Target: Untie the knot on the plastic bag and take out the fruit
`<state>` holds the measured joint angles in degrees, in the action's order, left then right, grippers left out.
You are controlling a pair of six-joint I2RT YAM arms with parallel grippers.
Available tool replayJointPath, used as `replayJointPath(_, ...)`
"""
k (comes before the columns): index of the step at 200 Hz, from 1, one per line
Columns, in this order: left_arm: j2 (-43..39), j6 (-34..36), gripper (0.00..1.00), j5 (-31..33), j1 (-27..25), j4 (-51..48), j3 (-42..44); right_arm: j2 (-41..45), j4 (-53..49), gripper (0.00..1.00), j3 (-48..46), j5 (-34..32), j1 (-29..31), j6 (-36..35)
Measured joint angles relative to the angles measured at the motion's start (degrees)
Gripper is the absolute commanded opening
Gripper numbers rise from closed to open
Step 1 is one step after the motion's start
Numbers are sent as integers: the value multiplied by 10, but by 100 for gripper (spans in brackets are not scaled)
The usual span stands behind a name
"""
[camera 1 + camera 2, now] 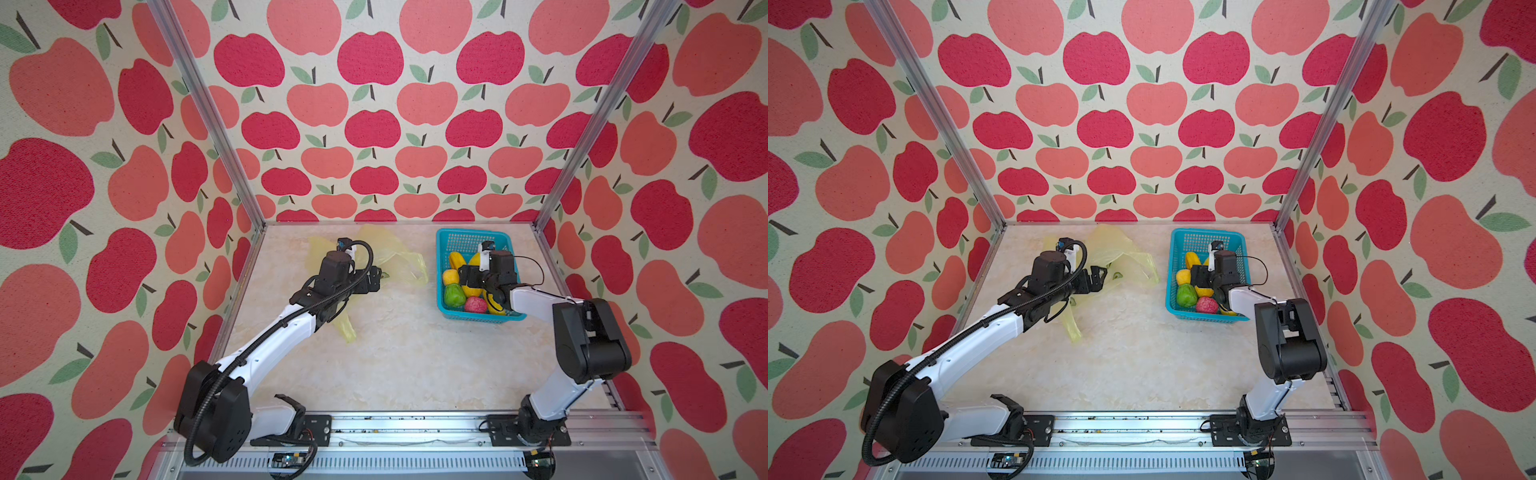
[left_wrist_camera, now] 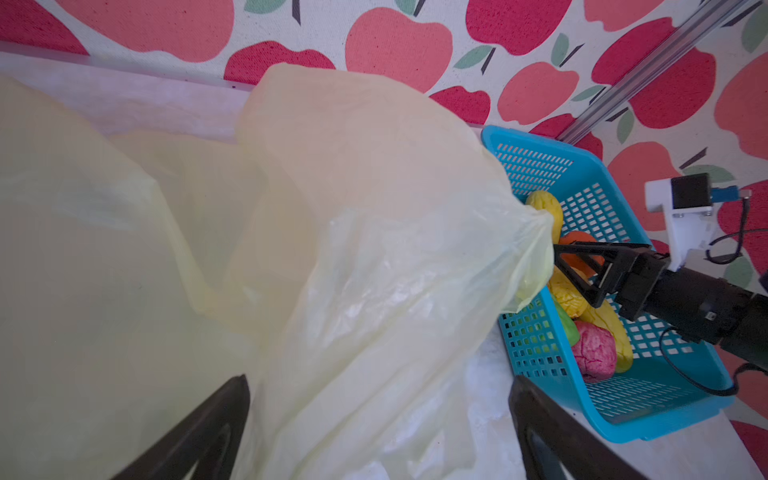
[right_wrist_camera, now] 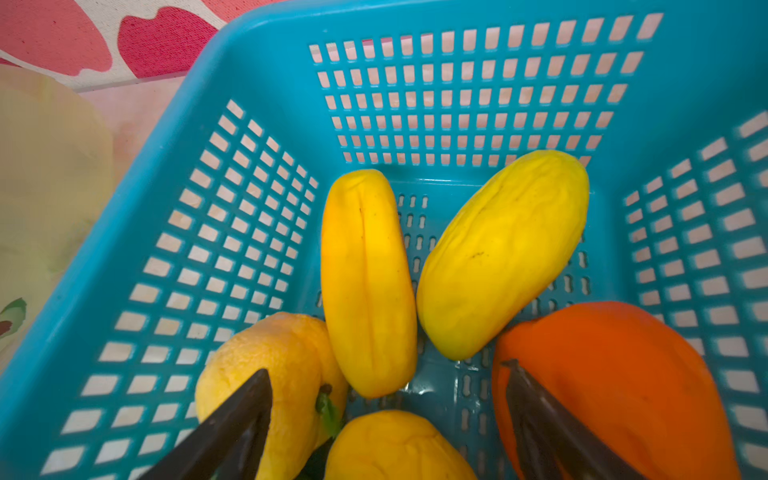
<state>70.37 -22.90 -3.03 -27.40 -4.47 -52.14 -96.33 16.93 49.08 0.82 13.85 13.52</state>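
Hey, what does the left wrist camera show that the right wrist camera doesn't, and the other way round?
Only the left wrist view: the right gripper seen from the side, open over the basket, and the pink fruit. Only the right wrist view: the green stem on the round yellow fruit. Both: the basket, the orange fruit, a long yellow fruit and part of the bag.

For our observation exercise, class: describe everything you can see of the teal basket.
The teal basket is rectangular, of glossy plastic, with a solid rim, flaring walls pierced by grids of small holes and a slotted floor. It stands upright on the marbled tabletop near the back right corner. Inside lie toy fruits: yellow elongated ones, an orange one, a green one, a bumpy pink one. The open right gripper hangs over them; the plastic bag lies beside it.
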Motion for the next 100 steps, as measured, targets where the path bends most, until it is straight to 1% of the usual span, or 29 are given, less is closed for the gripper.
replayJointPath(35, -106, 2, 99, 0, 11, 33, 52, 28, 60, 92, -45, 4, 0, 0)
replayJointPath(56, -155, 3, 99, 14, 27, 38, 80, 38, 87, 92, -62, 4, 0, 0)
replayJointPath(76, -198, 3, 99, 39, 55, 42, 111, 43, 111, 92, -76, 4, 0, 0)
replayJointPath(100, -236, -2, 99, 58, 111, 37, 145, 56, 138, 92, -97, 7, -1, 0)
